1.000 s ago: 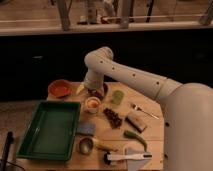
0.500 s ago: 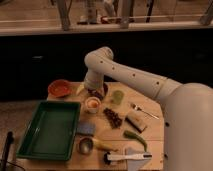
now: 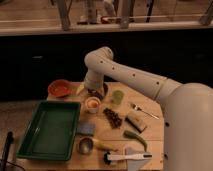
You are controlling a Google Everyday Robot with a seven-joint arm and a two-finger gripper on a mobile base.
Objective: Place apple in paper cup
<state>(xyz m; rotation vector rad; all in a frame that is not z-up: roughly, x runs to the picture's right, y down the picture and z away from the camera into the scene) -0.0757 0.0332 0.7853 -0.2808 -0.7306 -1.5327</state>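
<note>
Nothing has visibly shifted since a moment ago: the tool [image 3: 95, 92], its state impossible to tell, hangs just above the paper cup [image 3: 92, 108] holding the apple [image 3: 92, 102], on a cluttered wooden desk [image 3: 152, 131] before a dark wall.

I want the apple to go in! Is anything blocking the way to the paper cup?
Nothing visible is. The gripper sits just above the paper cup, and the orange-red apple already shows in the cup's mouth.
</note>
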